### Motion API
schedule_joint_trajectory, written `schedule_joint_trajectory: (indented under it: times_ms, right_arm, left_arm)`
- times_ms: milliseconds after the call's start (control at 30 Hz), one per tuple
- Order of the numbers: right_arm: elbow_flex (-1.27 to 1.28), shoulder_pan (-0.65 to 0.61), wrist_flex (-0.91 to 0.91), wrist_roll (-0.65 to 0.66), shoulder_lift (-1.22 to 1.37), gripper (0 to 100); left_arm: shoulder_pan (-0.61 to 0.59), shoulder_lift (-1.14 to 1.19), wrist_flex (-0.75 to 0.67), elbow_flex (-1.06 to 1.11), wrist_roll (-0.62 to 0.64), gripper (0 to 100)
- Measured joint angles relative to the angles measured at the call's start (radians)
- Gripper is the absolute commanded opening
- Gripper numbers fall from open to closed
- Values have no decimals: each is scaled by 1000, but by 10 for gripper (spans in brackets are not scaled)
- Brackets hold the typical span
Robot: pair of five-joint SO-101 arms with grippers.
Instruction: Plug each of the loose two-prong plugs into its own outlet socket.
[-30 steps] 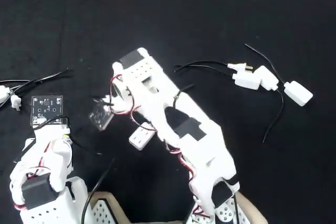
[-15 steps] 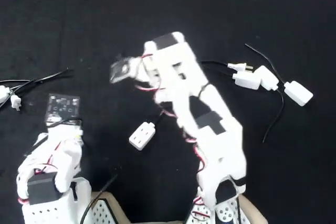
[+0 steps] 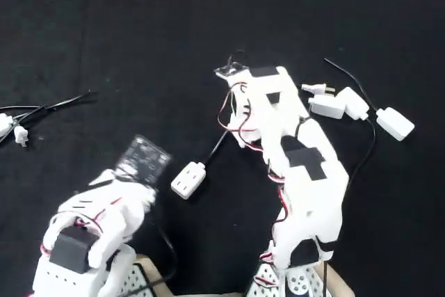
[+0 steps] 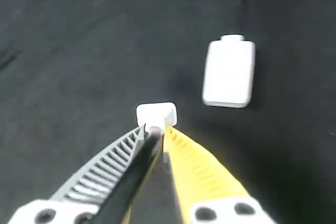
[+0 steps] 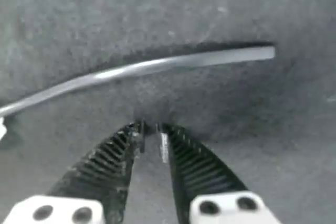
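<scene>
In the left wrist view my left gripper [image 4: 156,127] is shut on a small white two-prong plug [image 4: 156,115], whose black cord runs back between the fingers. The white outlet socket [image 4: 228,74] lies flat on the black cloth just beyond it, apart from the plug. From above, the left arm's wrist [image 3: 142,159] sits close to the left of that socket [image 3: 188,179]. My right gripper [image 3: 231,71] is over the middle of the table, not far from the socket. Its fingers [image 5: 126,145] stand together with nothing held, above a thin cord [image 5: 157,66].
A cluster of white plugs and adapters [image 3: 348,106] with black cords lies at the right, one with bare prongs [image 3: 316,89]. More small plugs and cords [image 3: 14,130] lie at the left edge. The socket's black cord [image 3: 215,145] runs toward the right arm.
The right arm has swung from over the socket up and to the right. The left arm has moved right, bringing its gripper close to the socket.
</scene>
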Motion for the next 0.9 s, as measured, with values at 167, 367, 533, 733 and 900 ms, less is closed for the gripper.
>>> schedule_joint_trajectory:
  times_ms: [167, 367, 533, 733, 900]
  right_arm:
    - [20, 0, -31, -26, -11, 70]
    - [23, 0, -41, -26, -11, 70]
    - [23, 0, -41, -26, -11, 70]
    - [23, 0, -41, -26, -11, 70]
    - [23, 0, -44, -26, -11, 70]
  left_arm:
    - [153, 2, 0, -20, 40, 27]
    - [292, 54, 2, -54, 83, 27]
    - [341, 213, 2, -126, 84, 27]
    - [345, 330, 2, -230, 86, 27]
    - [347, 342, 0, -276, 60, 27]
